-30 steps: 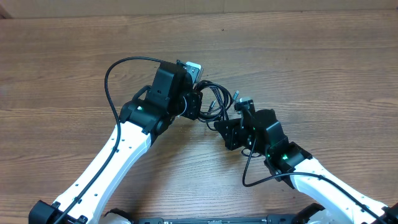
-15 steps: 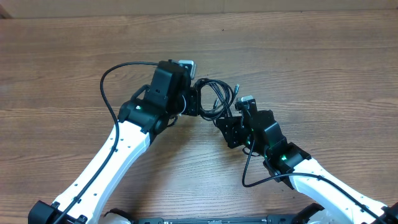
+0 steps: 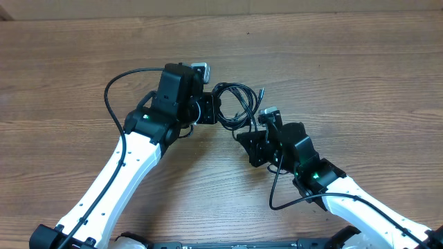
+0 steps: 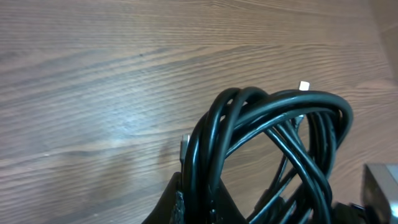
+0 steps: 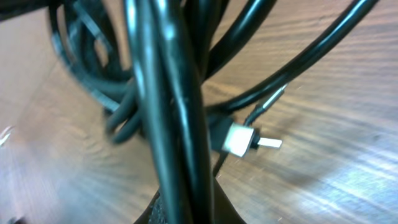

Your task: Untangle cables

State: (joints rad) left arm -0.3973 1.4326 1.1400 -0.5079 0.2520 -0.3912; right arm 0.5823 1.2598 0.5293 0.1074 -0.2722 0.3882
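above wood table, left gripper turned in place, cables stretched wider.

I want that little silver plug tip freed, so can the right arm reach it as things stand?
Probably not yet. The right gripper seems clamped on the bundle of thin black cords, with the small silver plug tip just beyond those strands. It would likely have to let go first.
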